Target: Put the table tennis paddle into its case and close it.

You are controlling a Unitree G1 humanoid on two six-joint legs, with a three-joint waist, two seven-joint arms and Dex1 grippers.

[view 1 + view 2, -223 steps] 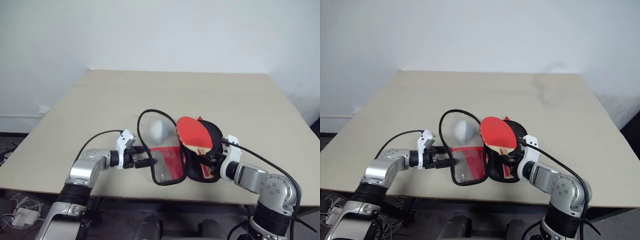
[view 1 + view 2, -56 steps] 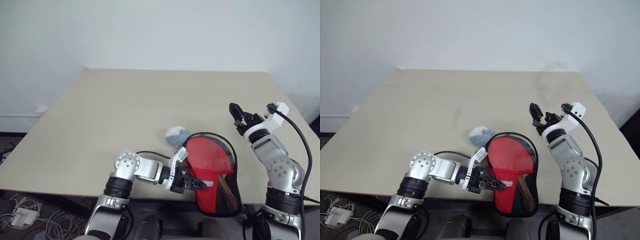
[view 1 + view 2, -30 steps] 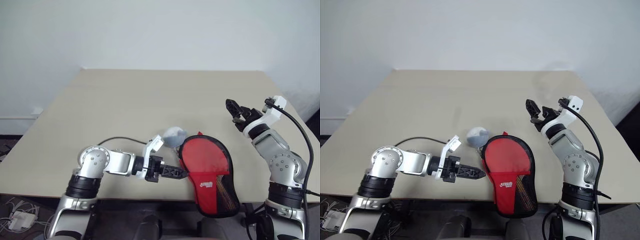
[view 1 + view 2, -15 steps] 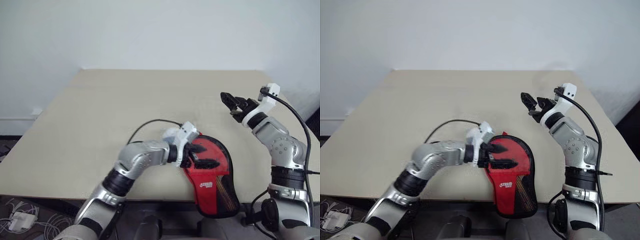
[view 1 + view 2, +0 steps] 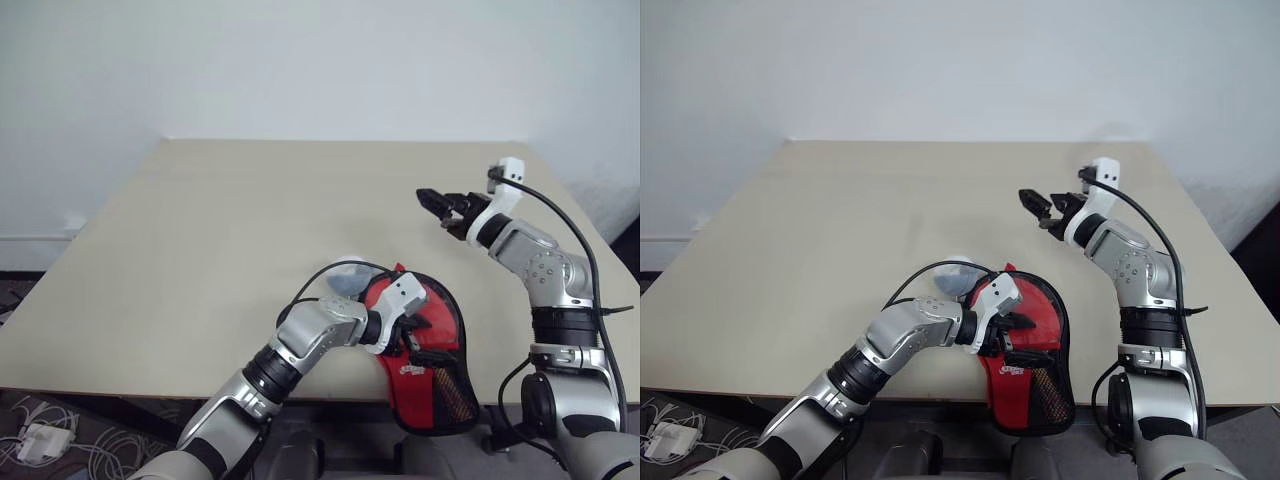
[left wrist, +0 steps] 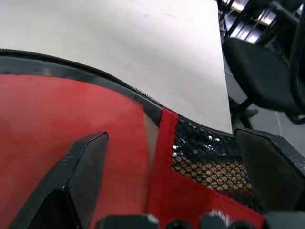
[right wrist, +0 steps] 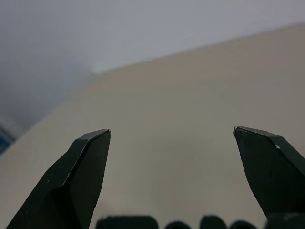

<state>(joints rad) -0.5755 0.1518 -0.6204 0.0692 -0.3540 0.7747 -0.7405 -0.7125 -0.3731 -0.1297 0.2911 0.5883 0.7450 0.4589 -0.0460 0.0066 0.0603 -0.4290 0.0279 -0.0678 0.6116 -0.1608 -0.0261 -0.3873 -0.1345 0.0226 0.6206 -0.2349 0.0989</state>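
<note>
The case now lies under the spread left end effector; right end effector spread.

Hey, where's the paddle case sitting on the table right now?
The case lies at the table's near edge, right of centre in the head views, its mesh end overhanging the edge, with the open left pincer over its red top.

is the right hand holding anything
No, the right hand hangs open in the air above the table, nothing between its fingers, away from the case.
</note>
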